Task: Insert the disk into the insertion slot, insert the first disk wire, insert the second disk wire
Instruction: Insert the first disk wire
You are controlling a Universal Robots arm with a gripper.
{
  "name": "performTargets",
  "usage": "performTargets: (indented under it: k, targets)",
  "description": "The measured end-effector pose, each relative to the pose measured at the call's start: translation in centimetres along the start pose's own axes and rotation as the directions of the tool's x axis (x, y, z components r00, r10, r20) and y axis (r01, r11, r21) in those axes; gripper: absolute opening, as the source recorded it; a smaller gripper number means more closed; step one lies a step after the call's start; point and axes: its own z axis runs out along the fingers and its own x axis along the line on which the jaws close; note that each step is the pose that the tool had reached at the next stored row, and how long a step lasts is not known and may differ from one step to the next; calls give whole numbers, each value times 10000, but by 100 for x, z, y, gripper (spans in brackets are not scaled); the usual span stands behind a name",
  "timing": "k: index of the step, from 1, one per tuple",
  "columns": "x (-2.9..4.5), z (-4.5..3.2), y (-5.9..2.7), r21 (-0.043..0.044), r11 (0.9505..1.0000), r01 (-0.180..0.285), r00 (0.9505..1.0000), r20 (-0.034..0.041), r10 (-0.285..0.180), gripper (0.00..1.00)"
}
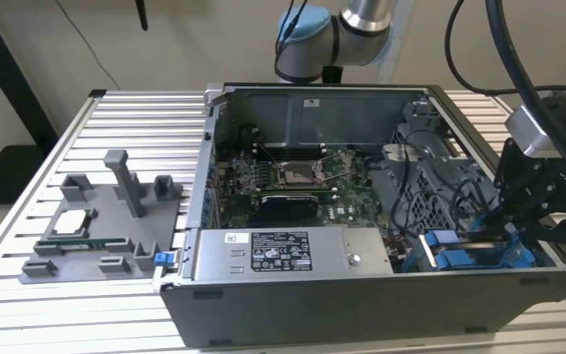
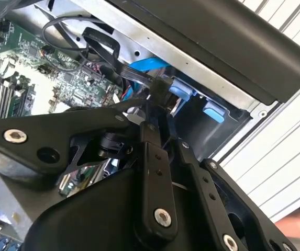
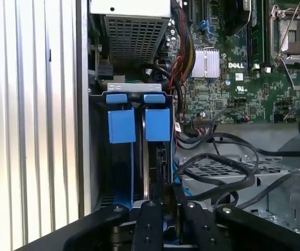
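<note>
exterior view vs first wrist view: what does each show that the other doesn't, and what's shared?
Exterior view adds the grey fixture tray holding loose parts, and the arm's blue joint. First wrist view adds a look straight down into the insertion slot, two blue tabs side by side at one end. Shared: power-supply box, CPU socket, and the pincer at the slot.

One ribbed metal desk (image 1: 126, 118) carries one open grey computer case (image 1: 362, 310) and one grey plastic fixture tray (image 1: 111, 225). The tray holds one square silver processor chip (image 1: 71, 221) and one long green memory stick (image 1: 82, 243). The case contains one green motherboard (image 1: 347, 203) with one square metal processor socket (image 1: 296, 175), one silver power-supply box (image 1: 362, 247) with one white sticker (image 1: 281, 251), and one grey sheet-metal drive bay (image 3: 100, 172) with two bright blue plastic tabs (image 3: 122, 125). There is one silver and blue robot arm (image 1: 362, 22).
</note>
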Motion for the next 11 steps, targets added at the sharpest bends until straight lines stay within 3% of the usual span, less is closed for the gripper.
performTargets:
  k: [6, 11]
  targets:
    - [-20, 11, 4, 202, 9998, 10, 10000, 7, -10, 0]
    - [-19, 20, 40, 256, 9997, -10, 10000, 12, 9, 0]
